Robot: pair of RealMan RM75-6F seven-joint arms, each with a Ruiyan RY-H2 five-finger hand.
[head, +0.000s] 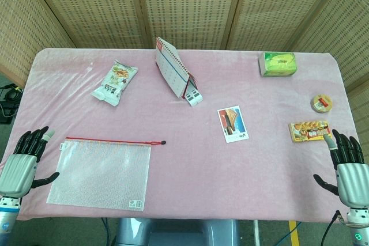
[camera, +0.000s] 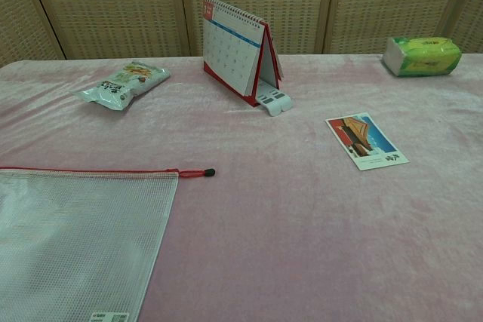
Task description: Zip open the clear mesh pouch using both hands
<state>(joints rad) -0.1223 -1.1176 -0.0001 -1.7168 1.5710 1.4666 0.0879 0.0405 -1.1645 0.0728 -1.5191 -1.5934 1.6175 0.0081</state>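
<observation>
the clear mesh pouch (head: 101, 171) lies flat at the near left of the pink tablecloth (head: 196, 165), its lower edge close to the table's front edge. its red zipper (head: 109, 140) runs along the far edge, and the dark zipper pull (head: 163, 142) sticks out past the pouch's far right corner, so the zip looks closed along its length. a small label (head: 135, 204) sits at the pouch's near right corner.

the left hand (head: 22, 162) hovers above the table's left front edge, just beside the pouch's left side but not touching it; its fingers are spread and it holds nothing. the right hand (head: 346, 168) is above the right front edge, well apart from the pouch, fingers likewise spread with nothing in them. neither hand appears in the chest view.

farther back, a snack bag (head: 115, 82) lies left of centre, and a red-edged desk calendar (head: 172, 74) stands tent-wise near the middle with a small white object (head: 193, 97) touching its base. a picture card (head: 233, 124) lies right of centre. a green tissue pack (head: 279, 64) sits at the far right, a small round tin (head: 322, 103) nearer, and an orange snack packet (head: 309, 131) lies just beyond the right hand.
</observation>
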